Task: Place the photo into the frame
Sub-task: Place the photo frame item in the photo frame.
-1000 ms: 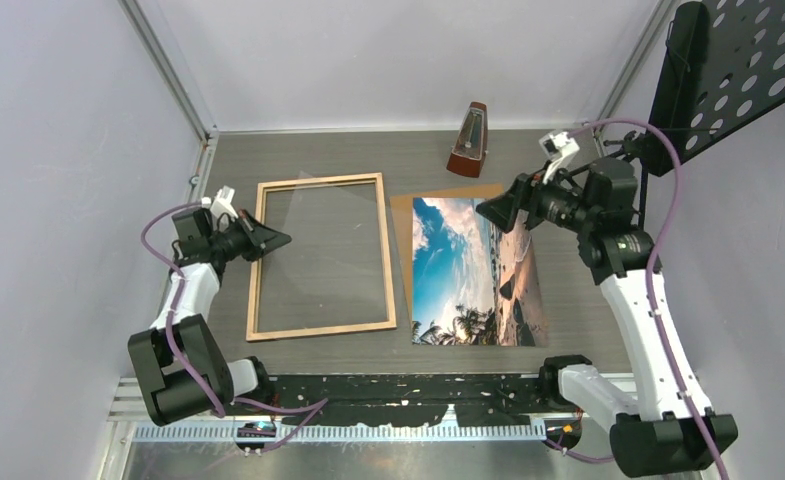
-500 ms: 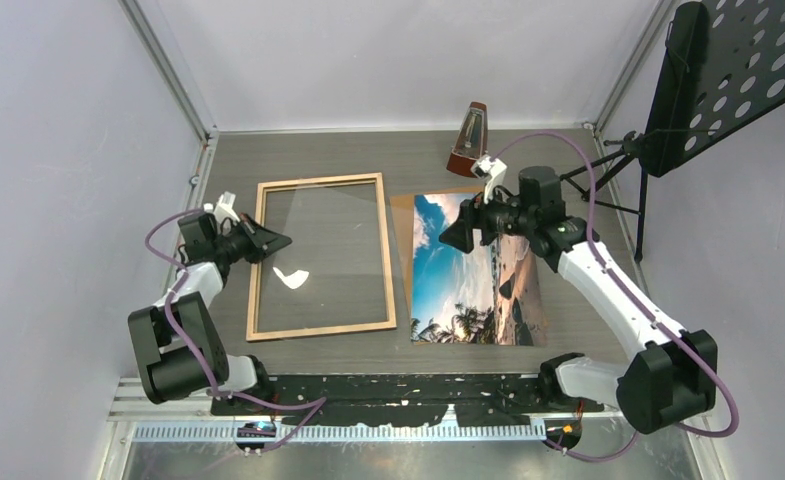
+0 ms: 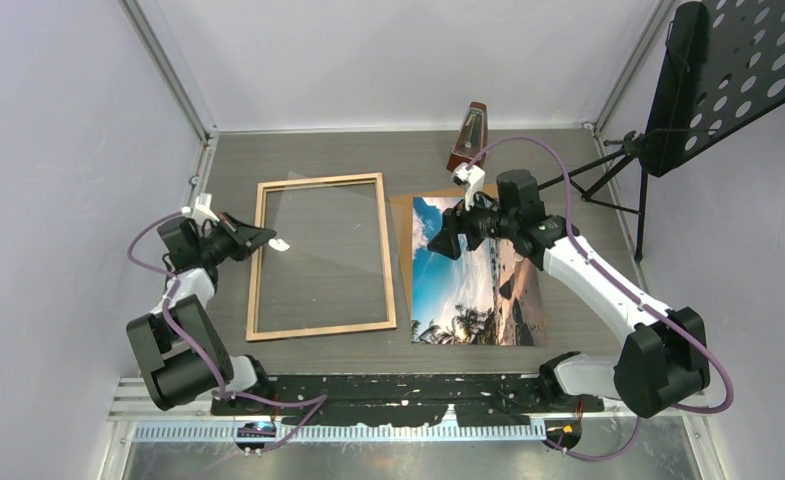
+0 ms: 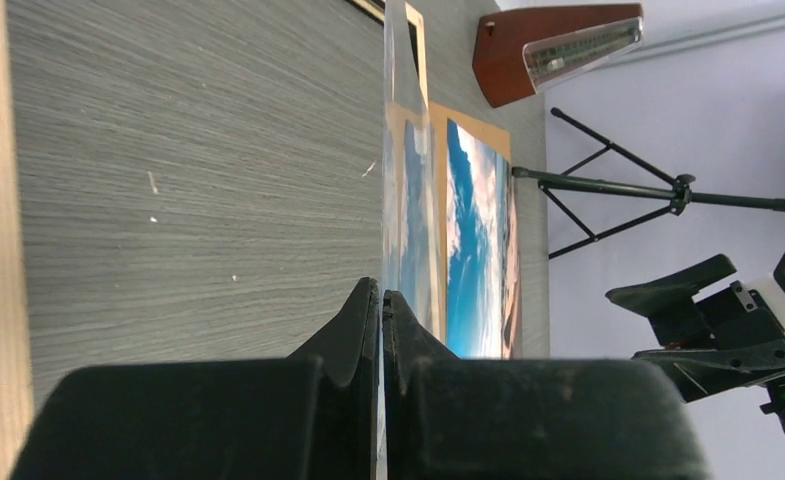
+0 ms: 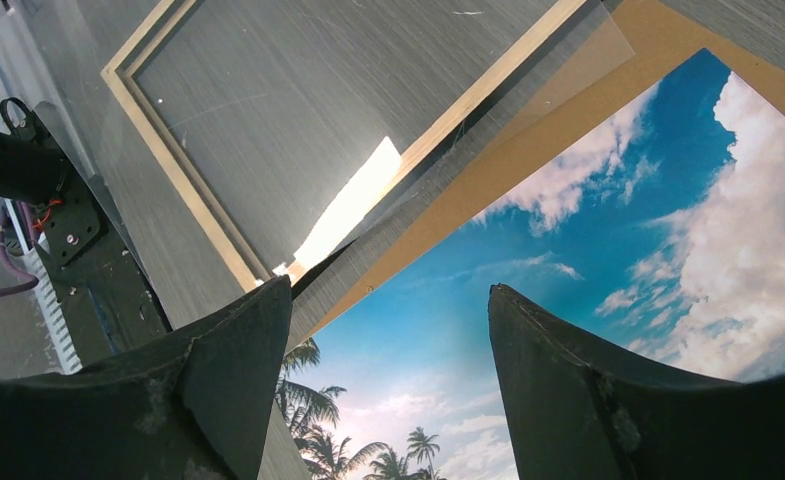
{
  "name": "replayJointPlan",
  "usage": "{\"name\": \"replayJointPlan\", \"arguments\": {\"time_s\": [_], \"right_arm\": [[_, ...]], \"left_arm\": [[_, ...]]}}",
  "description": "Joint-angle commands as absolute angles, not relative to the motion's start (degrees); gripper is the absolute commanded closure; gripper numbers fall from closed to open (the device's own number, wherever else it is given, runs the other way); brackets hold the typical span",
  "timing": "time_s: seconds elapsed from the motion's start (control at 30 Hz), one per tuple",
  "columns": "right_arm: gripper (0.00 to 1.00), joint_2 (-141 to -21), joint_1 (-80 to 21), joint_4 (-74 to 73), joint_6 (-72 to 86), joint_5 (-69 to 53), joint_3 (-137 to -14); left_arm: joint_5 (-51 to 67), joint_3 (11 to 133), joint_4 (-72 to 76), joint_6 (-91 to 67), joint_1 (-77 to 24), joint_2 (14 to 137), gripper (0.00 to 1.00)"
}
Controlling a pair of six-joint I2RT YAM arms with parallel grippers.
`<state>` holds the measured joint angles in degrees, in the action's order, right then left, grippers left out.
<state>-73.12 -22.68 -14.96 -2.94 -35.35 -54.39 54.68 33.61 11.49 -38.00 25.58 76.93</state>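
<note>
Risk: thin pane [image 4: 403,150] may slip from left gripper [image 4: 380,295], closed tight on its edge | right gripper [image 5: 388,300] wide open, empty, above photo [image 5: 618,200]

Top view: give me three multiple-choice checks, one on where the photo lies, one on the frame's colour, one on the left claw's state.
1. Where does the photo lie?
A. Inside the frame
B. On the brown backing sheet, right of the frame
C. Held off the table

2. What colour is the frame's visible border?
A. Light wood
B. Red
C. Blue

3. How is the left claw?
A. Wide open over the photo
B. Shut on the clear pane's edge
C. Shut on the frame's border

Key:
1 B: the print lies flat with brown sheet showing along its left and far edges.
2 A: all four sides show pale wood.
3 B: the left wrist view shows the fingers pressed together on the thin clear sheet.
</note>
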Motion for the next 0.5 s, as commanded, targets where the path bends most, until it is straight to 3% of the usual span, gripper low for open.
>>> {"name": "replayJointPlan", "arguments": {"time_s": [0.0,0.27,0.4,0.47], "right_arm": [[0.22,-71.3,-22.9,-12.7,-3.7,-34.5,-55.3],[0.22,-71.8,-23.0,-12.5,-3.7,-34.4,-54.8],[0.22,-72.5,-23.0,-12.2,-3.7,-33.9,-54.5],[0.22,-73.3,-23.4,-12.0,-3.9,-33.4,-54.9]], "left_arm": [[57.0,33.3,18.3,-39.9,28.6,74.8,1.00],[55.7,31.2,24.4,-41.9,30.8,75.7,1.00],[55.8,35.2,14.8,-35.1,30.7,78.0,1.00],[54.7,37.8,8.5,-30.3,30.4,79.2,0.89]]}}
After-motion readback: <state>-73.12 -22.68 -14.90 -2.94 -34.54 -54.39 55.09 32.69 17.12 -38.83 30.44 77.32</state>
